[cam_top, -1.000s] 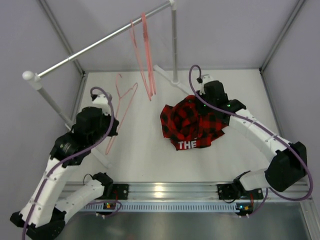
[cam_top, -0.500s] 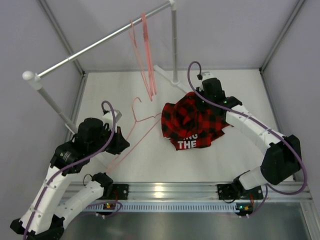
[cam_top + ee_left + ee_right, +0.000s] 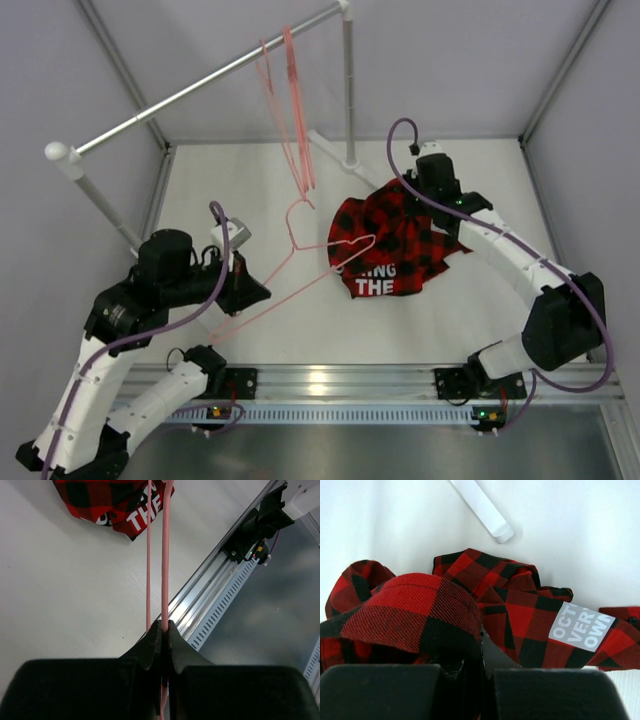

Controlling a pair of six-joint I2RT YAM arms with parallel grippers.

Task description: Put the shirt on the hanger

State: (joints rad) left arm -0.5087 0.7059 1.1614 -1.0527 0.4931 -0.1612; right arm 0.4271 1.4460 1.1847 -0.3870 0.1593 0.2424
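Gripping crumpled plaid shirt point(image 3: 400, 240) and pink wire hanger point(image 3: 166, 555).
Red-black checks, white "THE" lettering up; right gripper point(image 3: 480, 645) pinches a fabric fold, left gripper point(image 3: 164, 627) clamps hanger wire.

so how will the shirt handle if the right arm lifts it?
Probably floppy: the shirt lies crumpled in folds, and the fabric pinched in the right gripper drapes over it. Likely light, since a small pinch seems to hold a fold up. It will probably sag unevenly, so the opening may not spread well for the hanger.
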